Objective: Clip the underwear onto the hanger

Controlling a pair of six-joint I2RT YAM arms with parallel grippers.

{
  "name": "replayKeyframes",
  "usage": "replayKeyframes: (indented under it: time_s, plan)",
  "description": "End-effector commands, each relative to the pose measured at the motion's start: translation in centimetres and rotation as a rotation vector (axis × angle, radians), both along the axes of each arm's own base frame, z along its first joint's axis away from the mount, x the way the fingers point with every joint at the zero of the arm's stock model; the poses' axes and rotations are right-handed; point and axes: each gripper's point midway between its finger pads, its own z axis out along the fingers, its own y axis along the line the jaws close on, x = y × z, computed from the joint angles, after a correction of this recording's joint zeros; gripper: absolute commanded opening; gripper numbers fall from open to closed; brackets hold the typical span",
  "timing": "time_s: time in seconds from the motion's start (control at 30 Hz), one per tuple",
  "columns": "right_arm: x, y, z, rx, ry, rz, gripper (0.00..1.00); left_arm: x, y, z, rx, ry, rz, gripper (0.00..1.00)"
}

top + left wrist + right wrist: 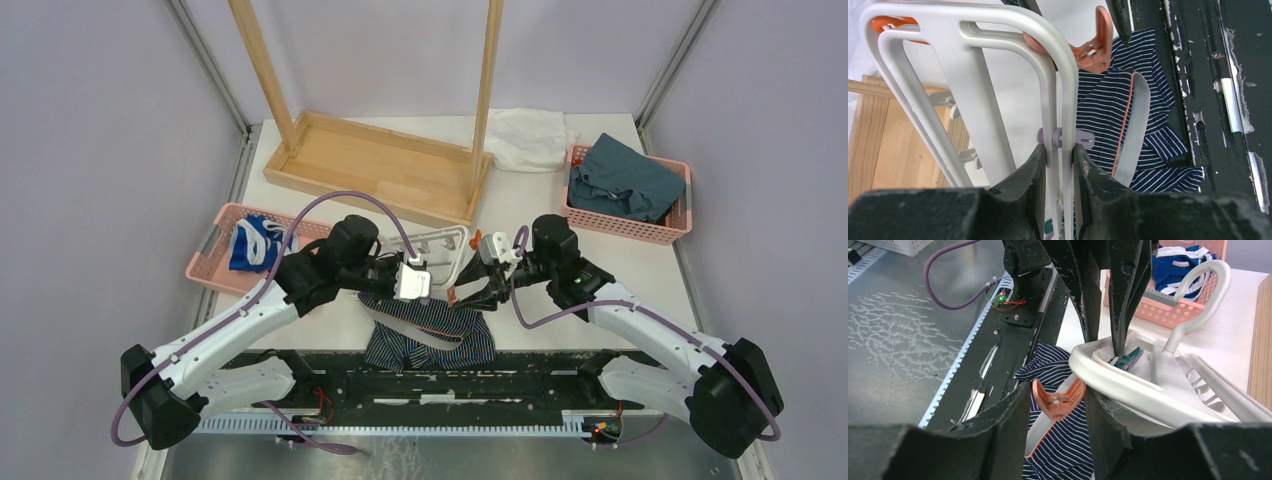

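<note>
Nearest the arm bases, the dark navy pinstriped boxer shorts with orange trim (430, 338) lie crumpled at the table's near edge, partly over the black base plate (540, 372), and neither arm holds them. Just past them the right gripper (1057, 392) straddles the small orange plastic clothespin clip (1055, 402). Its fingers are parted either side of the clip's handles, and I cannot tell whether they press it yet. Beside it the left gripper (1059, 150) is clenched on a bar of the white plastic rectangular drying hanger (968, 75), with the shorts just next to that bar.

The step in hand looks like opening that clip. To do it well, I'd squeeze the handles squarely so the clip can't twist out, hold the frame steady, and bring the open mouth onto the grey waistband (1135, 130), the firmest edge.

The right wrist view shows the clip between the fingers, which the overhead view also shows. Both wrist views show the grip on the bar. Overhead shows the pale wooden rack (380, 165) at the far side.
</note>
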Motion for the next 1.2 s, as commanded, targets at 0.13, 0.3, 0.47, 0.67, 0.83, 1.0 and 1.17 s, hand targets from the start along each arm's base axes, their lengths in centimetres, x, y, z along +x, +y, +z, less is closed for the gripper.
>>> replayKeyframes:
  time_s: [0.13,0.3,0.47,0.67,0.83,1.0,1.17]
  plan:
    - [0.0,0.7,3.2,0.069,-0.06,0.031,0.41,0.9,-1.4,2.9,-0.092,-0.118,-0.053,0.03]
    - [0.7,0.9,3.0,0.051,-0.034,-0.015,0.23,0.9,-1.5,2.8,-0.089,-0.111,-0.051,0.03]
    - [2.2,1.0,2.0,-0.016,0.035,-0.108,0.03,1.0,-1.6,2.7,-0.091,-0.103,-0.047,0.03]
    - [3.0,0.8,1.5,-0.052,0.096,-0.183,0.01,1.9,-2.0,3.9,-0.157,-0.121,0.014,0.18]
    - [4.2,0.5,0.6,-0.083,0.092,-0.258,0.01,2.4,-2.4,5.2,-0.225,-0.121,0.062,0.52]
    - [5.6,0.2,-0.3,-0.114,0.074,-0.336,0.01,2.2,-1.8,7.7,-0.302,-0.143,0.107,0.61]
    - [6.7,0.0,-1.2,-0.147,0.084,-0.397,0.01,1.0,0.0,8.4,-0.399,-0.148,0.165,0.65]
